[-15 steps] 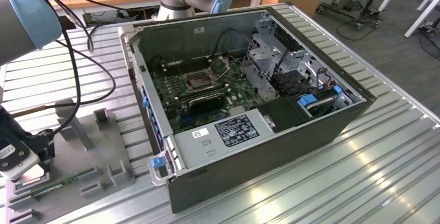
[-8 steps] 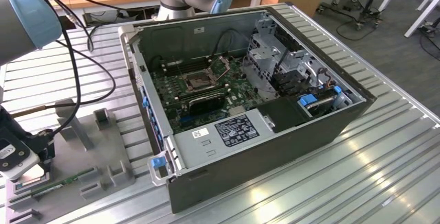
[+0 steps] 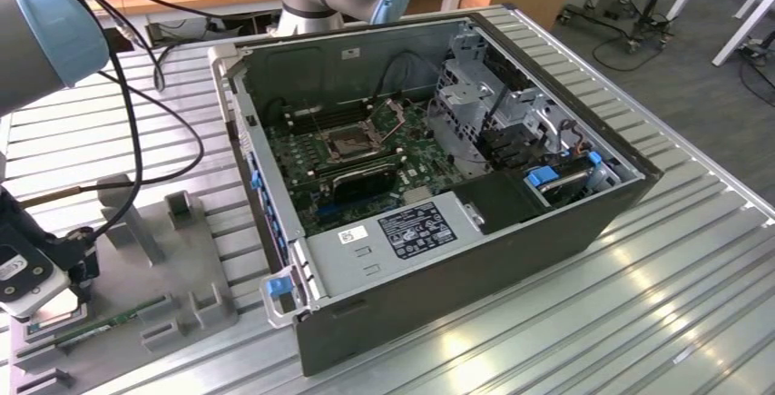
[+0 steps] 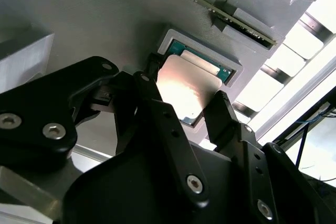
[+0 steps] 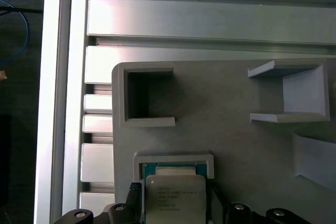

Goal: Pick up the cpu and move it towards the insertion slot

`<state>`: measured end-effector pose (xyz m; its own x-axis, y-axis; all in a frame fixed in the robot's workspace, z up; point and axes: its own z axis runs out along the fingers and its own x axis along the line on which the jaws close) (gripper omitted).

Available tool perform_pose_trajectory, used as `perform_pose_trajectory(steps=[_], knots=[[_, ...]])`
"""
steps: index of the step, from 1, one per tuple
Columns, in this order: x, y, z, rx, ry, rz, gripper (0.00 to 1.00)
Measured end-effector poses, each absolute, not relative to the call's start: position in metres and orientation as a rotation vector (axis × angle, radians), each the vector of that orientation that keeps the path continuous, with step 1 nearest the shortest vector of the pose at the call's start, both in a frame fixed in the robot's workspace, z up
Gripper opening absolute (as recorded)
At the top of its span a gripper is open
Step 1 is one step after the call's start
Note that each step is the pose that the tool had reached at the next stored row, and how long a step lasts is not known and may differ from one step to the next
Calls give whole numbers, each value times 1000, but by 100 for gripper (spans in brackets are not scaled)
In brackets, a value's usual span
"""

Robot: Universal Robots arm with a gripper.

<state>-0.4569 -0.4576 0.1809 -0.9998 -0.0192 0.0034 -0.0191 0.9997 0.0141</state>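
Surveying from the largest item down, you have a ribbed aluminium tabletop (image 3: 678,322) carrying a dark-grey open computer case (image 3: 485,268). On the exterior view's left, well apart from the case's interior, lies a flat grey fixture plate (image 3: 181,259) with raised holder blocks.

Inside the case, on the green motherboard (image 3: 303,168), sits the insertion slot (image 3: 343,143), a square socket with a silvery metal frame and dark centre. It is unoccupied.

The gripper (image 4: 184,98) is down at the fixture plate. A long narrow green memory stick (image 3: 109,322) lies on the plate near it.

The cpu (image 5: 174,195), a small flat square chip with a silvery metal top and thin green rim, rests in its shallow lipped nest (image 5: 173,158) on the plate. In both wrist views the black fingers (image 4: 144,98) are drawn in against two opposite edges of the chip, pinching it.

Progress, in my judgement, is early. The grasp appears made, but the chip has not left its nest. The lift and the whole carry to the socket are outstanding.

On clearances, you should note the nest lip hugging the chip's far edge. An open-sided holder block (image 5: 144,98) stands near it. The case's side wall (image 3: 249,186) rises between plate and socket, and loose black cables (image 3: 136,141) hang over that stretch. Room directly above the plate looks open.
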Motion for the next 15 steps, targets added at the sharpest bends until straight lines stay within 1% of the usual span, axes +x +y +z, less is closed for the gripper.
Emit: perform_pose_trajectory(steps=[4,5,6,15], knots=[[-457,-458,181,30,-3138,-22,62],[-457,-458,181,30,-3138,-22,60],[-457,-458,181,30,-3138,-22,55],[-457,-458,181,30,-3138,-22,55]])
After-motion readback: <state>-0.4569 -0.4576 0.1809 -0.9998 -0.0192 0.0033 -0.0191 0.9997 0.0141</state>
